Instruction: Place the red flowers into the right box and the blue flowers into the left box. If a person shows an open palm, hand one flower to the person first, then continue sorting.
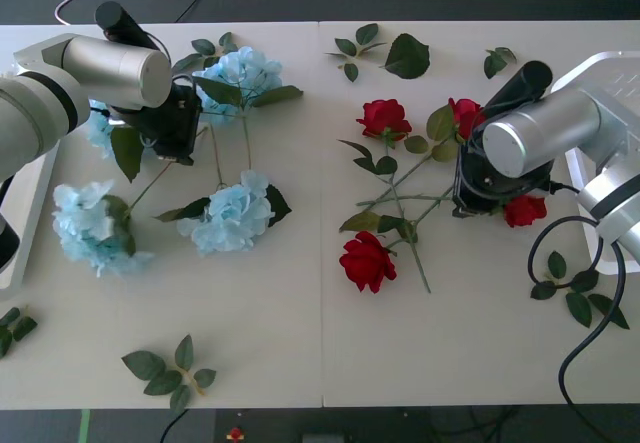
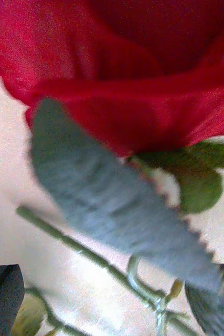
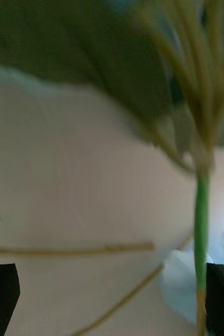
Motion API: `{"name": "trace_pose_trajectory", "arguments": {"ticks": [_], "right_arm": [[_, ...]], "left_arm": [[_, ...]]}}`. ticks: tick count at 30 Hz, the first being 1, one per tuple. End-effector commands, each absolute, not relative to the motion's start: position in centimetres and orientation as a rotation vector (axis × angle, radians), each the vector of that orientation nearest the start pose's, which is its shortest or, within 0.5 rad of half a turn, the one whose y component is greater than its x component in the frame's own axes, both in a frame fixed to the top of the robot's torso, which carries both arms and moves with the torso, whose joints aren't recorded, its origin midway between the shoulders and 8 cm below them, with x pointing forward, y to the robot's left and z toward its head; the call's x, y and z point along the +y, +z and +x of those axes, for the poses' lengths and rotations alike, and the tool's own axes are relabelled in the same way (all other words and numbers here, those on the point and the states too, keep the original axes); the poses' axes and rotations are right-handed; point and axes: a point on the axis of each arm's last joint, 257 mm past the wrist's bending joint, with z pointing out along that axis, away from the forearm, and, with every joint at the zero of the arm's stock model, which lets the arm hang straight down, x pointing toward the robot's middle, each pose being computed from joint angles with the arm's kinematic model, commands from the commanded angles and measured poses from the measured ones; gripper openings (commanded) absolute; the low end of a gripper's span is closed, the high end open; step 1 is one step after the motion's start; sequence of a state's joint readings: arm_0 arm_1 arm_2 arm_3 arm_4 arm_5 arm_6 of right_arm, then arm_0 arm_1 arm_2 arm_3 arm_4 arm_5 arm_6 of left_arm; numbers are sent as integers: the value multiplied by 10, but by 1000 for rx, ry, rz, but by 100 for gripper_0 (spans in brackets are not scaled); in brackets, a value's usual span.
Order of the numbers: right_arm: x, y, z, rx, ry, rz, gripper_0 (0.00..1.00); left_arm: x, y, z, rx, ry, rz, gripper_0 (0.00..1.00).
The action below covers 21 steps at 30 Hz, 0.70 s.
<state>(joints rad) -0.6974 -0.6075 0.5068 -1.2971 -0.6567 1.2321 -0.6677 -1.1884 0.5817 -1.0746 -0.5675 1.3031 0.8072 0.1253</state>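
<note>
Both arms of the robot were down among artificial flowers scattered on a white bench (image 1: 300,343). The left pincer (image 3: 112,294) hung low over the blue flowers (image 1: 232,215) on the left half of the bench, its black fingers (image 3: 1,294) spread wide at either side and clenched on nothing; in the left wrist view a thin green stem (image 3: 201,210) ran just inside one fingertip, under a large blurred leaf, though whether it touched that finger could not be told. Three blue heads lay in plain sight there, near one another with stems crossing, and a fourth peeked out behind the left arm. The right pincer (image 2: 117,299) sat low among the red flowers (image 1: 368,261) on the right half, its fingers released and apart, with a red bloom (image 2: 143,68) close before the right wrist camera and a serrated leaf and thin stems lying between the fingertips. Four roses lay near the right arm, two of them just beside its wrist. The left box (image 1: 22,225) showed as a white rim at the bench's left edge, and the right box (image 1: 600,68) at the right edge behind the right arm. Loose green leaf sprigs (image 1: 170,371) lay scattered around the bench.
</note>
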Motion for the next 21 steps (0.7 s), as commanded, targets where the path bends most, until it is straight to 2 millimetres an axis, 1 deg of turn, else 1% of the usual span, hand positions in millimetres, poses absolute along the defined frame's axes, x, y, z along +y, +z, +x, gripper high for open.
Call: {"name": "trace_pose_trajectory", "arguments": {"ticks": [1, 3, 11, 13, 14, 15, 16, 17, 18, 19, 21], "right_arm": [[-220, -289, 562, -2210, -694, -2543, 100], [-221, -292, 560, -2220, -678, -2538, 100], [-222, -302, 552, -2234, -633, -2528, 100], [-223, -304, 551, -2241, -625, -2526, 100], [-223, -304, 550, -2241, -623, -2526, 100], [-224, -306, 549, -2240, -618, -2527, 100], [-224, -306, 549, -2239, -618, -2526, 100], [-223, -306, 549, -2235, -621, -2526, 88], [-223, -305, 549, -2234, -627, -2524, 52], [-222, -305, 549, -2231, -627, -2525, 38], [-222, -304, 550, -2228, -634, -2526, 2]], "left_arm": [[248, -227, 673, 1955, -599, -1735, 100], [256, -228, 673, 1946, -581, -1733, 100], [257, -226, 675, 1932, -590, -1738, 100], [258, -226, 675, 1930, -588, -1738, 98], [259, -226, 675, 1932, -585, -1734, 79], [260, -226, 675, 1935, -578, -1724, 47], [260, -225, 676, 1934, -579, -1720, 23], [261, -225, 676, 1931, -577, -1720, 0], [261, -224, 676, 1933, -572, -1712, 0], [261, -224, 676, 1934, -573, -1711, 0], [259, -222, 678, 1934, -583, -1700, 0]]}}
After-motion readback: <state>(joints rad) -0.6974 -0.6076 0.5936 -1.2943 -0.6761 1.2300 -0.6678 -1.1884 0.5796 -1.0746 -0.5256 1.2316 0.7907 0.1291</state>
